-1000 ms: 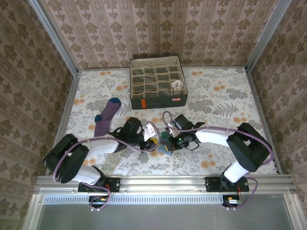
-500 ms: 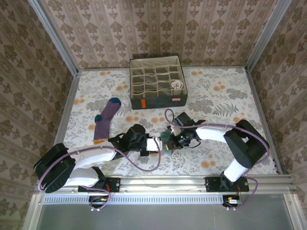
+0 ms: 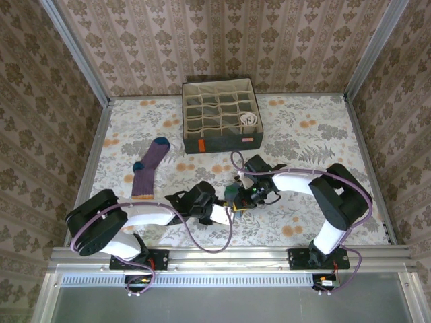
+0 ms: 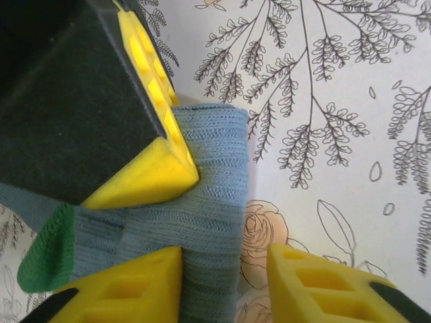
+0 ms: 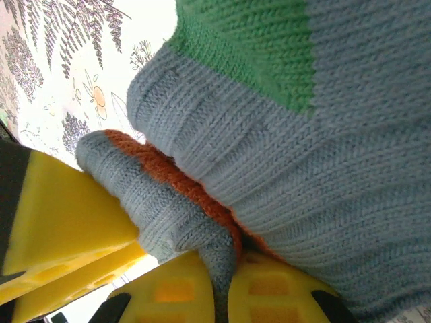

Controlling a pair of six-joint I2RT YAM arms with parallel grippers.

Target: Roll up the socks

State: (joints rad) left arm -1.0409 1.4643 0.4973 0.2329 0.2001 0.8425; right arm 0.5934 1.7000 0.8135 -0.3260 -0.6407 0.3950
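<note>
- Grey-blue sock (image 4: 209, 222): ribbed knit, green toe, orange band, bunched on floral table (image 3: 303, 134), front centre, between both arms.
- Right gripper (image 5: 225, 269) pinches its fold.
- Left gripper (image 4: 224, 259) part-open, straddling its edge.

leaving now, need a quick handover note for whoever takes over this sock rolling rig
Grippers: right gripper shut on a fold of the grey-blue sock; left gripper open, straddling that sock's edge.
Things: purple sock flat, unrolled, left of both grippers; white sock looks rolled, in a compartment of the box.
Done: apparently the white sock.
Left: finish the grey-blue sock, then roll the purple sock.
</note>
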